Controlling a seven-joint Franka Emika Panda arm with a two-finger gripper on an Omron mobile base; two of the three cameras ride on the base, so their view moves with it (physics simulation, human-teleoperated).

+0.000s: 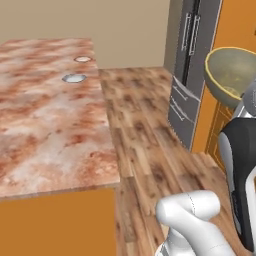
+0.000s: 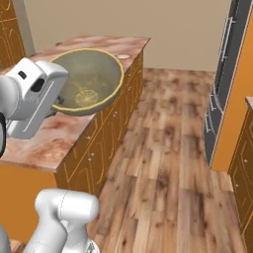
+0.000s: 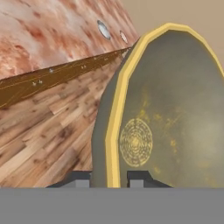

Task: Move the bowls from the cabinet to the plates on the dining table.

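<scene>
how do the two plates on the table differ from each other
The grey-rimmed plate lies nearer the robot on the dining table; the red-rimmed plate sits beyond it, closer to the far end. Their rims differ: one grey, the other reddish. The grey-rimmed one looks slightly larger, though that may be only nearness. Both are small, flat, round, white-centred and bare, close to the table's floor-side edge, apart from each other.

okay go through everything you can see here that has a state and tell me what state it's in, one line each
gripper: shut on the bowl's rim.
bowl: held in the air, tilted on its side, empty.
grey-rimmed plate: flat on the dining table, nothing on it.
red-rimmed plate: flat on the table, farther back, nothing on it.
</scene>
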